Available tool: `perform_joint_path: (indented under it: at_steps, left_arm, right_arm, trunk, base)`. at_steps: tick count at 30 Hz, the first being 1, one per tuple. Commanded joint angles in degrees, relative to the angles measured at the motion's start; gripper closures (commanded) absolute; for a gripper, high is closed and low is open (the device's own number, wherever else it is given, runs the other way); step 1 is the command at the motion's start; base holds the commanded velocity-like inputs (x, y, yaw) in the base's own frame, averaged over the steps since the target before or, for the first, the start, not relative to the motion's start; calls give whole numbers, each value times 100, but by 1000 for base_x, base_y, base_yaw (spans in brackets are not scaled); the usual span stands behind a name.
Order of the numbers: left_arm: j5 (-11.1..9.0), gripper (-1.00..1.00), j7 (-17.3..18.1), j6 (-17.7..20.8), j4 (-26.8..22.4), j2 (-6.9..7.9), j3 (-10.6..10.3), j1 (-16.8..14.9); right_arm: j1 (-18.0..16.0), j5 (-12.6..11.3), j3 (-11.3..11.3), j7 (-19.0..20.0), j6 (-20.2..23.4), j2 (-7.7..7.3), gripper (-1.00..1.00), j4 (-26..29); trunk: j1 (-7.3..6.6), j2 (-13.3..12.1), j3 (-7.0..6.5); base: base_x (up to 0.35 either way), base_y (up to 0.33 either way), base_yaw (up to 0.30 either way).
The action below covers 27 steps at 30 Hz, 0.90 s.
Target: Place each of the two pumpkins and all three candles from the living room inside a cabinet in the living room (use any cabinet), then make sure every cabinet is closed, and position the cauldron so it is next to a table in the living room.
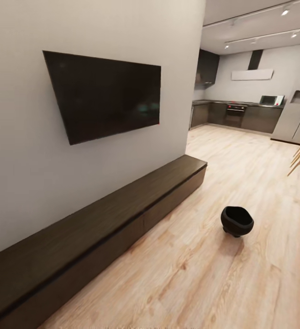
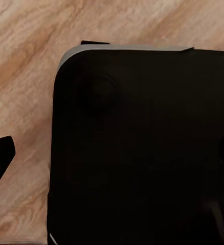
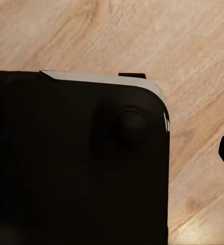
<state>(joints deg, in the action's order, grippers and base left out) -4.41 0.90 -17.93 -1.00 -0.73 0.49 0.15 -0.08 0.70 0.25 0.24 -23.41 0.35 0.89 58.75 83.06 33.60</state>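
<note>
Cauldron (image 1: 237, 220) stands on the wood floor (image 1: 223, 283), well apart from the closed cabinet (image 1: 99, 219). Robot seems in transit; pumpkins need finding next. Fingers' state: cannot tell.

Head camera sits high, angled forward and down along the cabinet (image 1: 122, 214) and wall TV (image 1: 106, 98), cauldron (image 1: 237, 220) mid-distance, kitchen (image 1: 241, 114) far behind. Both wrist cameras face straight down, close over a black rounded body (image 2: 142, 148) (image 3: 76, 163). All three views share the wood floor (image 1: 204, 274) (image 2: 25, 61) (image 3: 194, 51).
</note>
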Motion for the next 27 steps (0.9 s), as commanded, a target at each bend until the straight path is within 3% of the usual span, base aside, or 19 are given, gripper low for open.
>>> perform_joint_path:
  at_steps: [1, 16, 27]
  left_arm:
    - [-54, -100, 11, -16, -6, -3, -2, 2]
    - [-74, -100, 7, -25, 3, -6, -4, 3]
    - [-83, -100, 6, -31, 3, -5, 2, 3]
  right_arm:
    - [-1, 7, 0, 2, -18, 0, -100, -1]
    - [-1, 18, 16, -18, -23, 0, -100, -1]
    - [-1, 21, 19, -15, -23, 0, -100, -1]
  trunk:
    - [-2, 2, 7]
    - [-2, 2, 61]
    - [-2, 2, 102]
  base:
    - [-159, -156, 274]
    - [-147, -260, 274]
    - [-144, -92, 274]
